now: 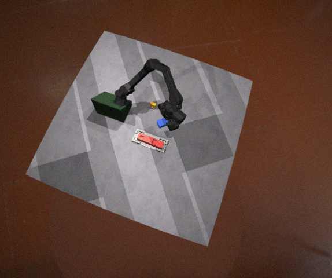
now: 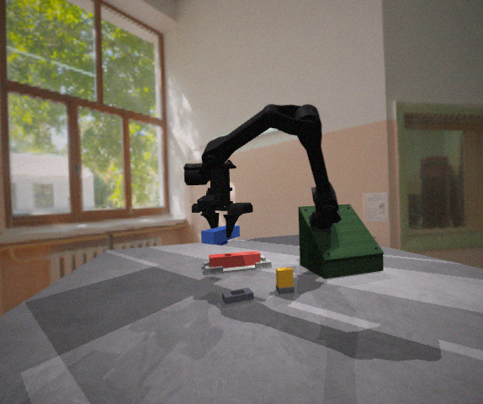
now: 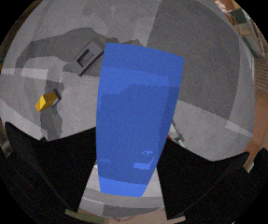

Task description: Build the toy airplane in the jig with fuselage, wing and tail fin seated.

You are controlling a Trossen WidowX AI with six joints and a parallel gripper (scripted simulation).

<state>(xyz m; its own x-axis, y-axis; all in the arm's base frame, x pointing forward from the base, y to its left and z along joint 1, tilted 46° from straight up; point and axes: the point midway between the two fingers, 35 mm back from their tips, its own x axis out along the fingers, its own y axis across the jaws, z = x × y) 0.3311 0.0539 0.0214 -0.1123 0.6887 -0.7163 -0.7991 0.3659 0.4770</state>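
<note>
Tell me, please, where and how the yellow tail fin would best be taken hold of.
I would come from straight above and grip the upper part of the yellow tail fin, one finger on each of two opposite faces. It stands upright with its top exposed, and its lower end meets the small dark holder, so a high grip should avoid that.
</note>
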